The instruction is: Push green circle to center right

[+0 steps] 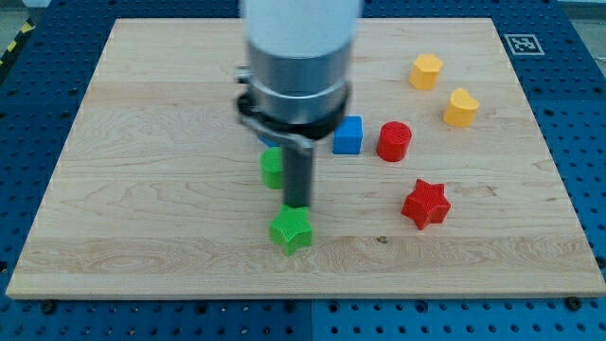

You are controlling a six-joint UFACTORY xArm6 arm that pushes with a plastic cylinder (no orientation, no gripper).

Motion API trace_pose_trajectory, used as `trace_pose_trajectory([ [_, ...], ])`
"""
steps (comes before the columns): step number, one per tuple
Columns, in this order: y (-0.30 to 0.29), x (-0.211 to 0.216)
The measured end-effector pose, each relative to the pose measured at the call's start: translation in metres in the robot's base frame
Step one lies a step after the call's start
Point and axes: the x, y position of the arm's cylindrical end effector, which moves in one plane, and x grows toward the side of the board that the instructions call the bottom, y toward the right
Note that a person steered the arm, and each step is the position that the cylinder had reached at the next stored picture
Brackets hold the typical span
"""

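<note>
The green circle point(272, 168) sits left of the board's middle, partly hidden behind my dark rod. My tip point(297, 206) is just right of and below the green circle, close to it, and just behind a green star point(291, 231). Whether the tip touches either block I cannot tell. The arm's grey body covers the board's upper middle.
A blue cube point(348, 136) and a red circle point(394, 141) lie right of the rod. A red star point(425, 204) lies lower right. A yellow hexagon point(426, 71) and a yellow heart-like block point(461, 107) lie at upper right. The wooden board point(142, 189) has blue pegboard around it.
</note>
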Motion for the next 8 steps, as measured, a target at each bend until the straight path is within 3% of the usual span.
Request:
trace_pose_trajectory([
  [1,-0.06,-0.007],
  [4,-0.066,-0.041],
  [8,0.025,-0.041],
])
